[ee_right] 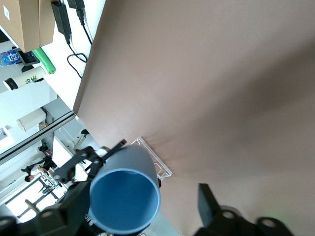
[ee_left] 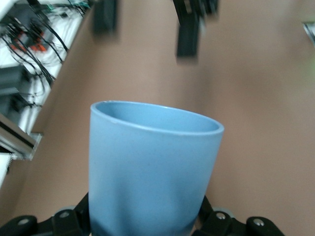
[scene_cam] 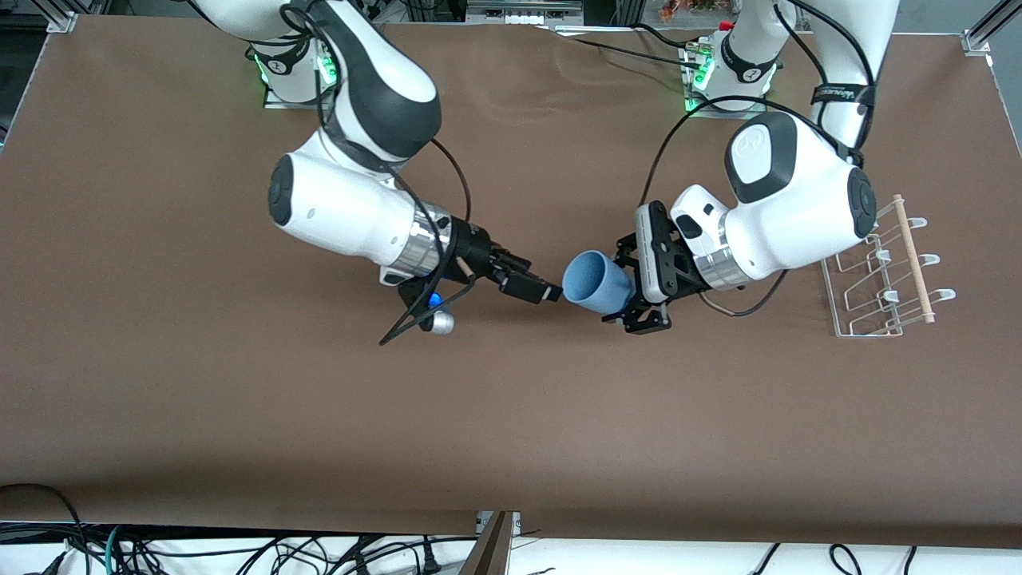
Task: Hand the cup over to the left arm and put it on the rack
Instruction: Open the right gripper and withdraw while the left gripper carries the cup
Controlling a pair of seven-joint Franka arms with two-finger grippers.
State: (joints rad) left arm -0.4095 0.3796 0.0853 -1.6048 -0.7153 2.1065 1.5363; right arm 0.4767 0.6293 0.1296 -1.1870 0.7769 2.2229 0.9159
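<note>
The left pincer (scene_cam: 631, 289), just right of the frame's centre in the front view, is pinching the cup (scene_cam: 597, 281) by its base end, its black fingers (ee_left: 69, 220) pressed against the cup's sides low in the left wrist view. The light-blue cup lies tipped over in the air above the brown surface (scene_cam: 511, 415), its open mouth turned toward the right pincer (scene_cam: 549, 292). That pincer (left of centre in the frame) hangs with its fingers spread and its tip just beside the cup's rim; whether it touches the rim cannot be told. In the right wrist view the cup's mouth (ee_right: 125, 200) sits at lower left. The rack (scene_cam: 886, 271), white wire with a pale wooden dowel, stands at the frame's right edge, well apart from the cup.
</note>
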